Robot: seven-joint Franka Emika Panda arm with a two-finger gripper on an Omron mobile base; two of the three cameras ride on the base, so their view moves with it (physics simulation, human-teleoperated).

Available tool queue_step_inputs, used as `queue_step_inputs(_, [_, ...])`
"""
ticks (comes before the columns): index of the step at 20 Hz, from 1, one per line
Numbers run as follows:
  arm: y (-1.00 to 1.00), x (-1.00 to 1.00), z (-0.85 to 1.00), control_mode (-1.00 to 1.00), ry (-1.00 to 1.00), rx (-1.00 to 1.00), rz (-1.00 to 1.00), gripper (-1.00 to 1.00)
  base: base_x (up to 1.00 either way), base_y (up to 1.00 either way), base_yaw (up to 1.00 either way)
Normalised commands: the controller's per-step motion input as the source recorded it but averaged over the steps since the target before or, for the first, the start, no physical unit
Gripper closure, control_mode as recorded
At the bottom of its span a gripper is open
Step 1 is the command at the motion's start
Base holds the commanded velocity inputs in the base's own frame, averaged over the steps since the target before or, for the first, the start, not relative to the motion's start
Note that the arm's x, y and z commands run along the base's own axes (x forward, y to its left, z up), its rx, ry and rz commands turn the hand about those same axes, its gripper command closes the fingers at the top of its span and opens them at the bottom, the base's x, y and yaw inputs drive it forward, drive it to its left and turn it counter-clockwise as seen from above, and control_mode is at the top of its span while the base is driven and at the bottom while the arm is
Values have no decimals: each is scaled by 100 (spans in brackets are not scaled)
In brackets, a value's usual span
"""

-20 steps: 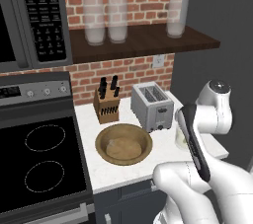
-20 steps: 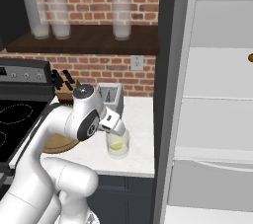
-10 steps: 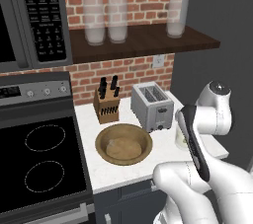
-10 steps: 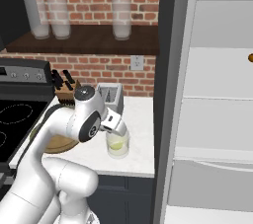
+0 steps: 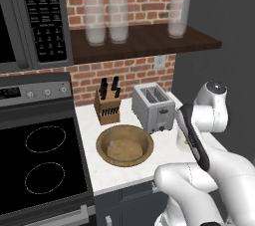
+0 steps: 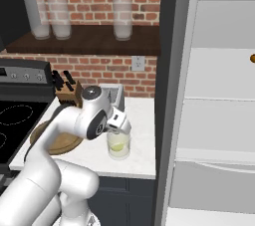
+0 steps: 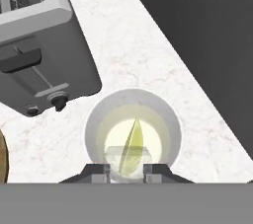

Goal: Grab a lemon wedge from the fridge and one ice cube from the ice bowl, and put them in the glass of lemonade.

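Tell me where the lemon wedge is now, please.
The lemon wedge is inside the glass of lemonade, on the counter right of the toaster in the hand view, near the counter's edge.

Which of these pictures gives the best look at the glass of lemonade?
The hand view: it looks straight down into the glass of lemonade, showing its round rim and a lemon wedge inside. The right base view shows it from the side on the counter. In the left base view the arm mostly hides it.
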Motion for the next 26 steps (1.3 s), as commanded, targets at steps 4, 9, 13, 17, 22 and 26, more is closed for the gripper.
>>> queue_step_inputs(4, [0, 25, -15, -100, 1, 0, 0, 100, 0, 0, 0])
queue_step_inputs(9, [0, 8, -23, -100, 3, 0, 0, 100, 0, 0, 0])
queue_step_inputs(13, [0, 0, -13, -100, 9, 0, -2, 100, 0, 0, 0])
queue_step_inputs(17, [0, 0, -2, -100, 9, 0, -1, 100, 0, 0, 0])
queue_step_inputs(22, [0, 0, 1, -100, 2, 0, 0, 100, 0, 0, 0])
queue_step_inputs(26, [0, 0, 9, -100, 0, 0, 0, 100, 0, 0, 0])
